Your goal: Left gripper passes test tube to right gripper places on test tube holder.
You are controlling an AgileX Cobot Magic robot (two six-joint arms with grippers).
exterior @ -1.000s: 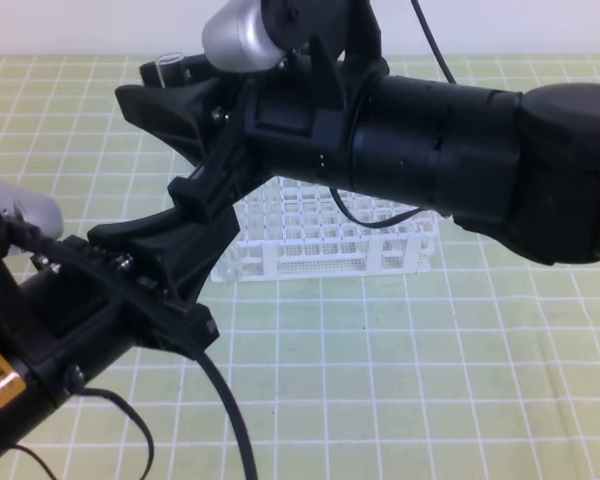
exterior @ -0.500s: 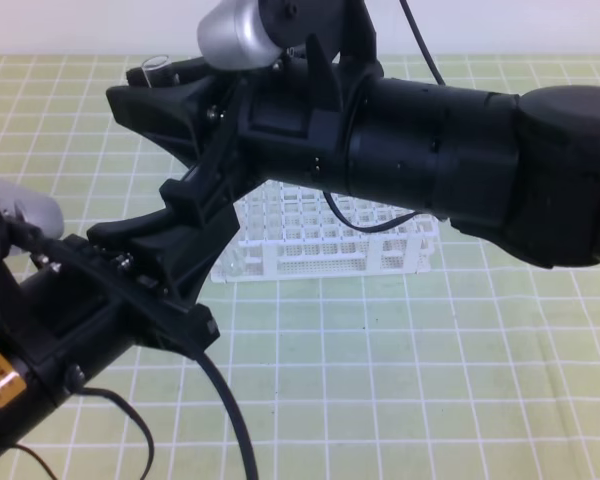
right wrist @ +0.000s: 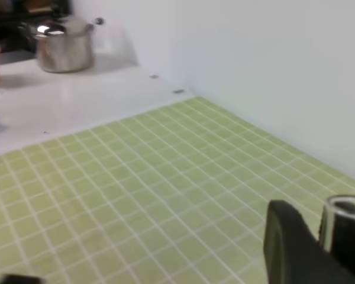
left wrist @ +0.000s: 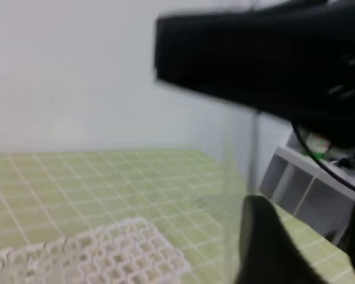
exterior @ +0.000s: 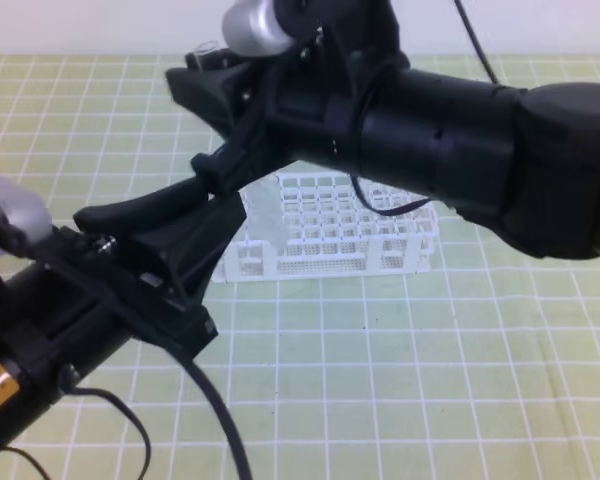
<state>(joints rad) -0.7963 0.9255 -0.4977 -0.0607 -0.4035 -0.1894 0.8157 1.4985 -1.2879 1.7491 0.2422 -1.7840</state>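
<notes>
Clear glass test tube (right wrist: pixel 346 228) stands roughly upright in the right gripper (exterior: pixel 220 85), rim up between its black fingers (right wrist: pixel 290 248) per right wrist view; jaws narrow, closed on it. In the high view a faint rim shows at the gripper tip and the tube's clear lower part below the gripper. Left gripper (exterior: pixel 150 225) sits just below-left; how wide it stands I can't tell, and no tube is visible in it. White test tube holder (exterior: pixel 330 235) lies below and behind both, on the green grid mat (exterior: pixel 430 380); tube axis approx. vertical, so the right arm needs to come down over a hole. Vs. 1 s ago: right gripper has shifted right and up, left gripper has dropped away slightly.
</notes>
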